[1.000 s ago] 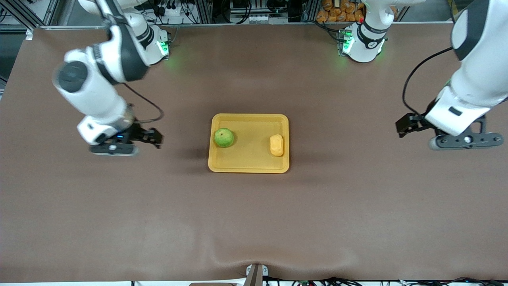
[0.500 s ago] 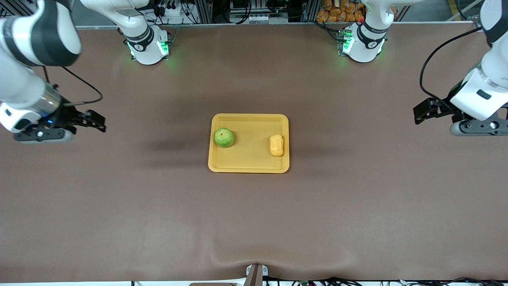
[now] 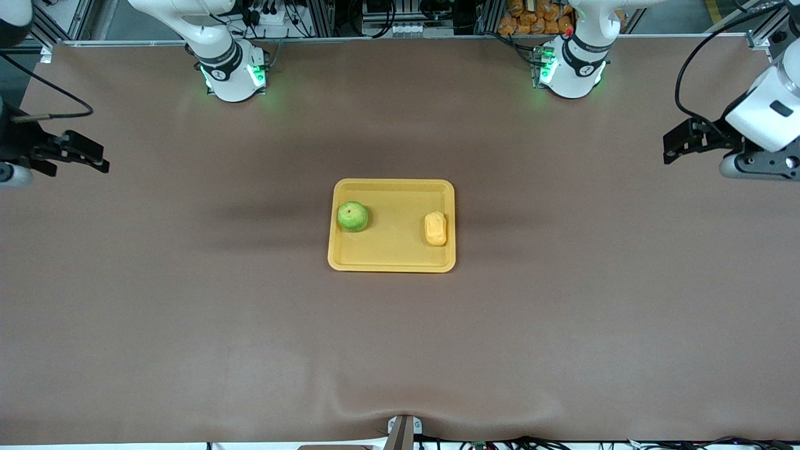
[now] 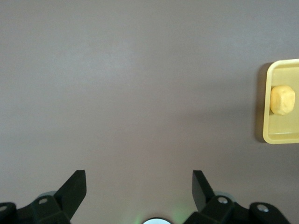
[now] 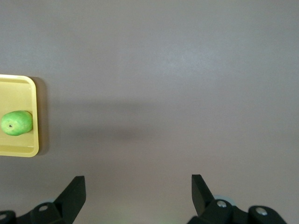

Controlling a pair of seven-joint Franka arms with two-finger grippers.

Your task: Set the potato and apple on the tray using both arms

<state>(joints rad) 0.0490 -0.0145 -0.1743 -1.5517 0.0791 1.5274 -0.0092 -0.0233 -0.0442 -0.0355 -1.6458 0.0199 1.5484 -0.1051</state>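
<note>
No text, label, brand, number or sign that I can read anywhere in my views. My arm bases carry small dark marks on the collar, too small to make out.

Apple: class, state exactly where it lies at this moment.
In the front view the apple lies on the tray, at its end toward the right arm, apart from the potato at the other end.
</note>
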